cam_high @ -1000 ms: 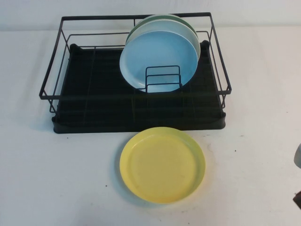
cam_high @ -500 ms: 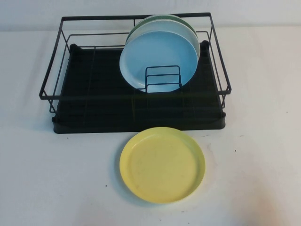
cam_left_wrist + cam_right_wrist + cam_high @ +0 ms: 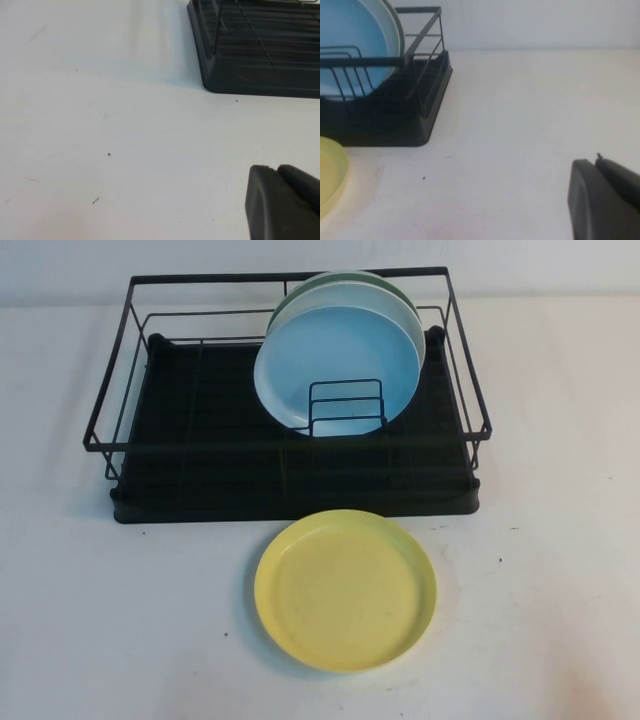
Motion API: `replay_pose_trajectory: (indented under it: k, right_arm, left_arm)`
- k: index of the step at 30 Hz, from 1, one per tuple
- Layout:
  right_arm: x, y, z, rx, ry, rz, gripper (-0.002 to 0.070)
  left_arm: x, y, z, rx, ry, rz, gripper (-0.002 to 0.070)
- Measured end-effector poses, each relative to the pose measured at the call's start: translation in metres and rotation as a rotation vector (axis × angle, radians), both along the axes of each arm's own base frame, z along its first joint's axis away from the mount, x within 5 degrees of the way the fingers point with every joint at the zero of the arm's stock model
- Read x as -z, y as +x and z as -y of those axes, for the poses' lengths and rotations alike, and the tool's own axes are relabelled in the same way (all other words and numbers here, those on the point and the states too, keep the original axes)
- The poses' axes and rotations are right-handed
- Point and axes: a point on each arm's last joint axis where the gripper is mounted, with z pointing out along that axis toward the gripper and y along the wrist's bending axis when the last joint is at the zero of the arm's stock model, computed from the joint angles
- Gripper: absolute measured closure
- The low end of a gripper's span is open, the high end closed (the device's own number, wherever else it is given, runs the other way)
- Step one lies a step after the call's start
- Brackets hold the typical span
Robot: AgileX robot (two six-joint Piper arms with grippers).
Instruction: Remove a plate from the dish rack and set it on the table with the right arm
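The pale yellow plate (image 3: 345, 590) lies flat on the white table (image 3: 120, 620) just in front of the black dish rack (image 3: 200, 455); its edge also shows in the right wrist view (image 3: 330, 175). Neither arm shows in the high view. My right gripper (image 3: 596, 162) is shut and empty over bare table, well to the right of the plate and the rack's corner (image 3: 427, 125). My left gripper (image 3: 277, 172) is shut and empty over bare table, near the rack's left front corner (image 3: 225, 75).
A light blue plate (image 3: 335, 360) stands upright in the rack against the wire dividers (image 3: 346, 405), with a green plate (image 3: 350, 278) behind it. The left half of the rack holds nothing. Open table lies on both sides of the yellow plate.
The right arm, seen at the right edge of the high view one second ago, has drawn out of that view. The plates and rack have not moved.
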Motion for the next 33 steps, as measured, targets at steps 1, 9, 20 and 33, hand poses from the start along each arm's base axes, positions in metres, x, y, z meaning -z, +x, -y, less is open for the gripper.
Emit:
replay_pose_trajectory:
  k: [1,9,20,33]
  right_arm:
    - [0.002,0.0,-0.001,-0.008,-0.001,-0.02,0.0694]
    - [0.005,-0.001,-0.002,-0.023,-0.012,-0.055,0.0694]
    - [0.014,-0.003,0.0,-0.01,-0.025,-0.146,0.0694]
    - [0.016,-0.003,0.002,0.009,-0.044,-0.169,0.0694]
  left_arm:
    - [0.0,0.0,0.0,0.0,0.0,0.0,0.0679]
    - [0.0,0.0,0.0,0.0,0.0,0.0,0.0679]
    - [0.0,0.0,0.0,0.0,0.0,0.0,0.0679]
    - [0.0,0.0,0.0,0.0,0.0,0.0,0.0679]
